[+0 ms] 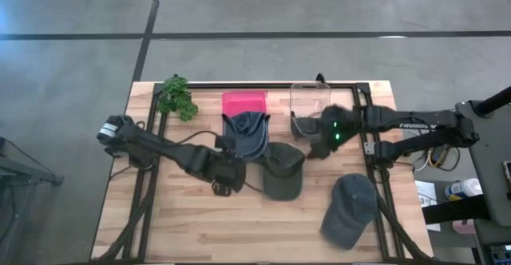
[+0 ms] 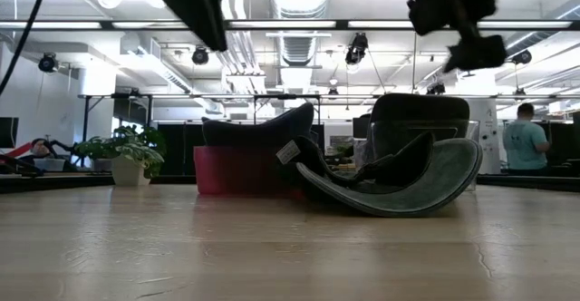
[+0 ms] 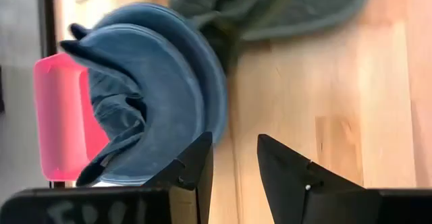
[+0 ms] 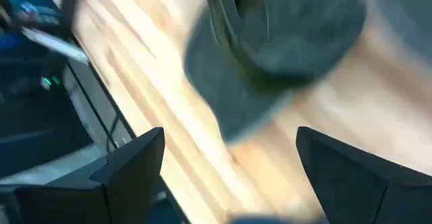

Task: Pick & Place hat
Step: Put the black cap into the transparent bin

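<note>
Four hats lie on the wooden table. A blue hat (image 1: 247, 133) leans on the pink bin (image 1: 243, 103), a dark green hat (image 1: 283, 171) lies upturned beside it, and a dark grey hat (image 1: 350, 209) sits near the table's right rail. My left gripper (image 1: 227, 177) hovers above the table, near-left of the blue hat (image 3: 155, 96), open with a narrow gap (image 3: 235, 160) and holding nothing. My right gripper (image 1: 319, 141) hangs above the table right of the green hat, wide open (image 4: 229, 170), with a dark hat (image 4: 277, 42) blurred below it.
A potted plant (image 1: 177, 97) stands at the far left. A clear container (image 1: 310, 101) stands right of the pink bin. Black rails (image 1: 375, 177) run along the table's sides. Bare wood (image 1: 184, 225) spreads along the near edge. A person (image 2: 523, 147) stands far behind.
</note>
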Robot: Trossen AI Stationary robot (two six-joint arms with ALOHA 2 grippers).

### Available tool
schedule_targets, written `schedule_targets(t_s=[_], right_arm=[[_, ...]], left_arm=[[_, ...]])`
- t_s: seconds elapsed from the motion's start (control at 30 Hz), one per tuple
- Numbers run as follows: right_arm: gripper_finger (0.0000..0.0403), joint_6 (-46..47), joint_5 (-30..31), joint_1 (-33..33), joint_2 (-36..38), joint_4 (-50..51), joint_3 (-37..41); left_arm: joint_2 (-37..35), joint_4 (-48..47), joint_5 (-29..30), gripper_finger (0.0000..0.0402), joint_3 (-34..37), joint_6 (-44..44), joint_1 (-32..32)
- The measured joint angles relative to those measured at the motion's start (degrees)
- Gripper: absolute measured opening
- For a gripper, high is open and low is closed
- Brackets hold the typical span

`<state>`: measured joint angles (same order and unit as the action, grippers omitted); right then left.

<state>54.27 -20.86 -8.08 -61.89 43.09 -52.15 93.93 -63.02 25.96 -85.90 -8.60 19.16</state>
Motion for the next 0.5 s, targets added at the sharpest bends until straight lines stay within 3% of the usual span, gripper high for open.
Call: schedule_targets(t_s=[0.13, 0.3, 0.5], right_arm=[[0.0329, 6.4, 3.0, 8.2, 0.0, -0.9, 4.0], [0.0329, 16.4, 6.5, 17.4, 0.0, -7.6, 9.5], [0.0329, 26.3, 11.0, 24.8, 0.0, -16.8, 14.2]], left_arm=[[0.0, 2.4, -1.3, 0.0110, 3.9, 1.2, 2.4], [0.0, 12.0, -2.6, 0.0110, 9.3, 0.9, 4.6], [0.1, 16.7, -2.7, 0.0110, 13.7, -7.1, 5.6]])
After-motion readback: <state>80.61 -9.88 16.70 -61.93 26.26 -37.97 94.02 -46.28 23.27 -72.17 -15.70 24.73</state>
